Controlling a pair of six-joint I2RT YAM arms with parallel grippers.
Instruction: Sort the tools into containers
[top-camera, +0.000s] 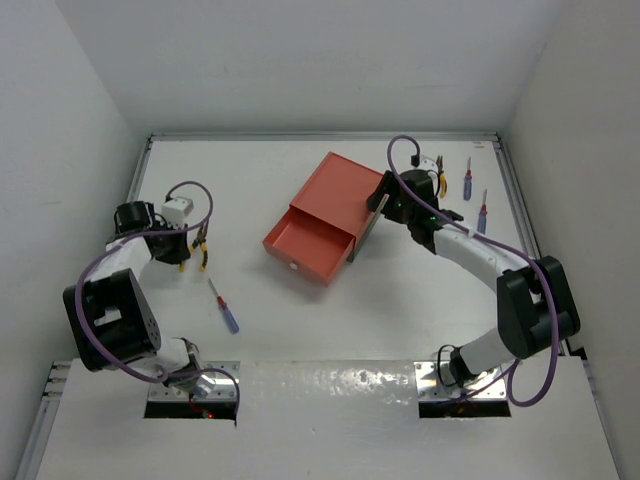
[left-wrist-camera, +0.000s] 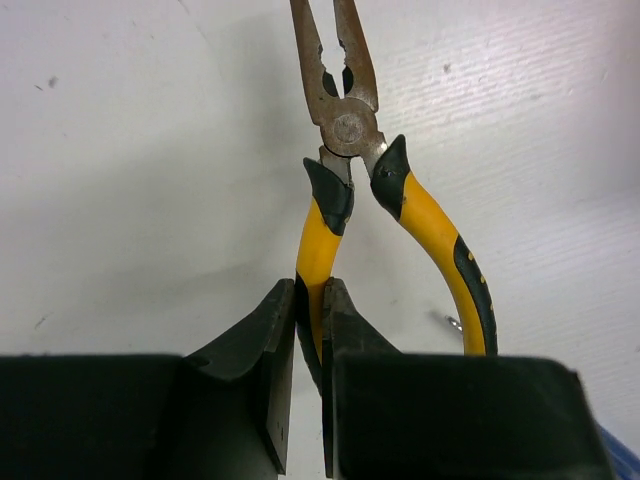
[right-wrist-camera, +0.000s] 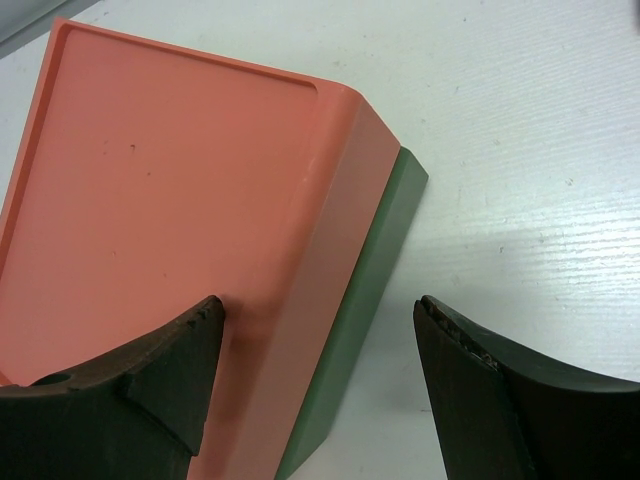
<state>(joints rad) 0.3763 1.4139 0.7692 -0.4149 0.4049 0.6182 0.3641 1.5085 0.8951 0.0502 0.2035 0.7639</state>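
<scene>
The pliers (left-wrist-camera: 345, 130) have yellow-orange handles and dark jaws that point away from me. My left gripper (left-wrist-camera: 310, 300) is shut on their left handle; in the top view it (top-camera: 188, 247) is at the table's left with the pliers (top-camera: 203, 252) low over the table. The salmon-red box (top-camera: 340, 195) sits on the dark green box (right-wrist-camera: 385, 240), and its red drawer (top-camera: 305, 245) is pulled out. My right gripper (right-wrist-camera: 318, 320) is open over the boxes' back right edge, one finger above the red top (right-wrist-camera: 170, 180). One screwdriver (top-camera: 224, 307) lies front left. Two more (top-camera: 467, 180) (top-camera: 483, 212) lie back right.
A small yellow-handled tool (top-camera: 438, 168) shows partly behind the right arm at the back right. White walls close in the table on the left, back and right. A metal rail (top-camera: 320, 137) runs along the back edge.
</scene>
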